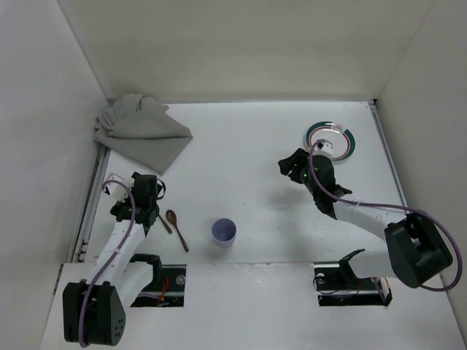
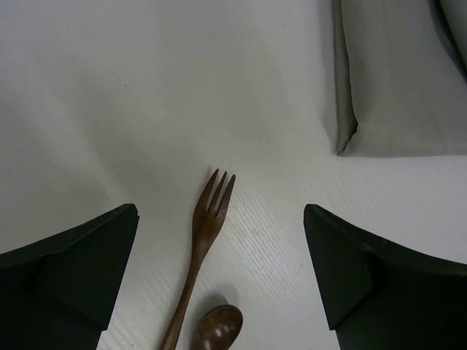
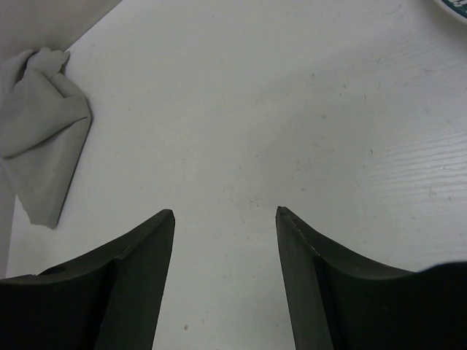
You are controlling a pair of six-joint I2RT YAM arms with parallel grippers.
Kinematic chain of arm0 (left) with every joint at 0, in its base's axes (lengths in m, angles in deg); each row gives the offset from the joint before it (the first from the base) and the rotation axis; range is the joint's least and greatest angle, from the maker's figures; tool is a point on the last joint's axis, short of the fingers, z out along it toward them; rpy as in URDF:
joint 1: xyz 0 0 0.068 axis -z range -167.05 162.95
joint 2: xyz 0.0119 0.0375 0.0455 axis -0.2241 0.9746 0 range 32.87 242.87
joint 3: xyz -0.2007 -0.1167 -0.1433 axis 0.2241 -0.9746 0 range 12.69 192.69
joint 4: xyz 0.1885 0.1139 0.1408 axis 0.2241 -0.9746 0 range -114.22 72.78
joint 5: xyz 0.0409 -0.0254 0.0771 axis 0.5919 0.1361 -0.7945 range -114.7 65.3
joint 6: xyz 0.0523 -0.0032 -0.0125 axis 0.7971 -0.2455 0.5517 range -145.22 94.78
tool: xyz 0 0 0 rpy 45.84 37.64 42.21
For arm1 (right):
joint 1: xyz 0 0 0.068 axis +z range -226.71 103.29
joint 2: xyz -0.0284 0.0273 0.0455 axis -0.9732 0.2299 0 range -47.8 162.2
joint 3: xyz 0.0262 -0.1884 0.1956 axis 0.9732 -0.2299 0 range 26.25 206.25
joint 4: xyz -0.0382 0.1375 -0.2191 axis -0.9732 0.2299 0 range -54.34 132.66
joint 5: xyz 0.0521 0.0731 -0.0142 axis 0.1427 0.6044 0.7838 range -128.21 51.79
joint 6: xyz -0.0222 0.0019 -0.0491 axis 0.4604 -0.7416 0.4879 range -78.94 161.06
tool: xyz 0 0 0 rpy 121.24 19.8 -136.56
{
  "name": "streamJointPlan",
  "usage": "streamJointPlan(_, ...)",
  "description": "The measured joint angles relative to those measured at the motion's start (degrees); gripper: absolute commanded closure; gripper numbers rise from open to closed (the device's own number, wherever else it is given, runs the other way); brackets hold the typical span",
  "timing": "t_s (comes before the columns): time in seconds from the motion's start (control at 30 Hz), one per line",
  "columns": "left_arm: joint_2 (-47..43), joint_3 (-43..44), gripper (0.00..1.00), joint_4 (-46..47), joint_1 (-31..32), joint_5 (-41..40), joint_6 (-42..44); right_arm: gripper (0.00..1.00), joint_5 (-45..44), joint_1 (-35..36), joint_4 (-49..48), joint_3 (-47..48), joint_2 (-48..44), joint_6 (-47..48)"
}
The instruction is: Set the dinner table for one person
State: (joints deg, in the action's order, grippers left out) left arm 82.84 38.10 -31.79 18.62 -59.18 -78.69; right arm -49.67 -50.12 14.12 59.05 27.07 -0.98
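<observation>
The dinner table [image 1: 248,175] is a white top walled by panels. On it near the front lie a brown wooden fork [image 2: 206,232] and a wooden spoon [image 1: 176,228], side by side. My left gripper [image 1: 148,191] hovers over the fork's tines, open wide, with the fork between its fingers [image 2: 80,270] but untouched. A lavender cup [image 1: 224,232] stands upright right of the spoon. A green-rimmed plate [image 1: 330,140] sits at the back right. My right gripper [image 1: 290,162] is open and empty just left of the plate, above bare table [image 3: 241,131].
A crumpled grey cloth placemat [image 1: 142,131] lies in the back left corner, close ahead of the left gripper [image 2: 220,210]; its folded edge [image 2: 398,80] shows in the left wrist view. White walls close in on three sides.
</observation>
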Motion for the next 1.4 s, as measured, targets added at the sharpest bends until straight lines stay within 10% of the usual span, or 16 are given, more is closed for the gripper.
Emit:
streamJointPlan(0.2,3.3,0.02,0.0,3.8,0.44,-0.04,0.42,0.41,0.35,0.0,-0.22,0.02,0.48,-0.04)
streamJointPlan(0.47,11.76,0.9,0.0,12.31,2.91,-0.79,1.07,0.84,1.7,0.0,-0.42,0.02,0.98,-0.33)
streamJointPlan(0.6,13.42,1.22,0.0,17.11,3.37,-2.03,1.6,0.86,2.45,0.0,-0.39,0.04,0.98,-0.39)
streamJointPlan(0.83,21.84,5.18,0.81,28.0,2.62,-1.77,4.09,0.82,3.02,0.13,-0.42,0.04,1.01,-0.42)
streamJointPlan(1.1,36.15,22.36,0.45,31.98,0.83,-0.37,4.94,0.55,4.24,1.14,-0.44,0.9,3.21,-0.26)
streamJointPlan(1.4,59.3,47.1,0.4,31.1,-3.87,3.63,4.52,0.38,5.33,2.78,-0.46,1.68,3.48,0.66)
